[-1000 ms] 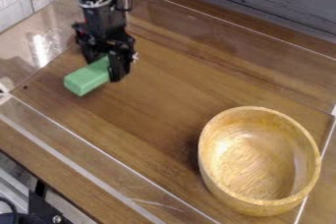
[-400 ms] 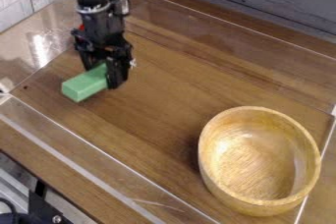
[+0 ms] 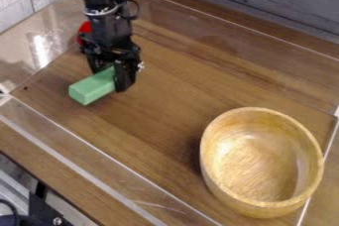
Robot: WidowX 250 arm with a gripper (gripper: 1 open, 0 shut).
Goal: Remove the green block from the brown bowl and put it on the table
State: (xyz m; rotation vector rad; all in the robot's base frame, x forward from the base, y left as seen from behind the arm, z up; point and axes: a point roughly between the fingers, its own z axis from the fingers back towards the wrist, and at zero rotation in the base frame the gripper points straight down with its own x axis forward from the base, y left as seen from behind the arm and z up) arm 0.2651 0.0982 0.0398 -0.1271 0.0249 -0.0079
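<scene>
The green block [image 3: 87,90] is at the left of the table [image 3: 185,76], low over or on the wood; I cannot tell which. My black gripper [image 3: 111,79] points straight down with its fingers closed on the block's upper right end. The block's end is partly hidden behind the near finger. The brown bowl [image 3: 212,137] stands at the front right, far from the gripper, with nothing inside it.
Low clear plastic walls [image 3: 93,167] edge the tabletop along the front and left. Bare wood lies between the gripper and the bowl.
The gripper and the green block have shifted together a little to the right and toward the front of the picture. The bowl has stayed put.
</scene>
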